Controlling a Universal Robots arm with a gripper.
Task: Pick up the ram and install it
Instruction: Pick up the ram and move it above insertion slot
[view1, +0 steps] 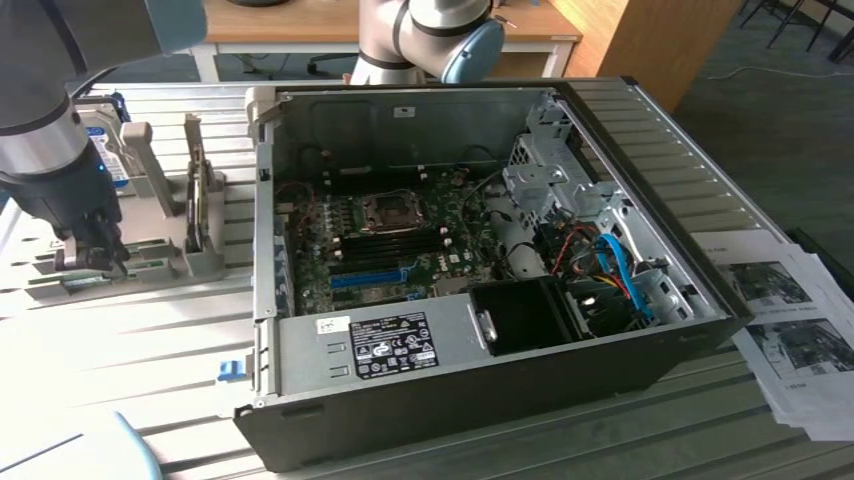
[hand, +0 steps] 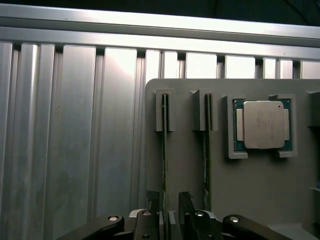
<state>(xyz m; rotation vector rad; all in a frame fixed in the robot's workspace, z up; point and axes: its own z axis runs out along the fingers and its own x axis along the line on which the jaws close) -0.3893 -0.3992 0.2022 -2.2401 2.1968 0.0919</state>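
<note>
Tool (hand: 169, 196), jaws spread, straddles the ram (hand: 164, 145).

- Exterior view: high, tilted down, wide, taking in the computer case (view1: 454, 350) beside the gripper (view1: 88, 255).
- Wrist view: close, looking along the gripper onto the grey tray (hand: 260, 195) beneath it.
- Shared: that tray.

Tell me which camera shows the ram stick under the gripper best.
The wrist view: the ram stick stands edge-on in a slot of the grey holder, running between the fingers of the open gripper. In the exterior view the gripper hangs over the holder and hides the stick.
</note>
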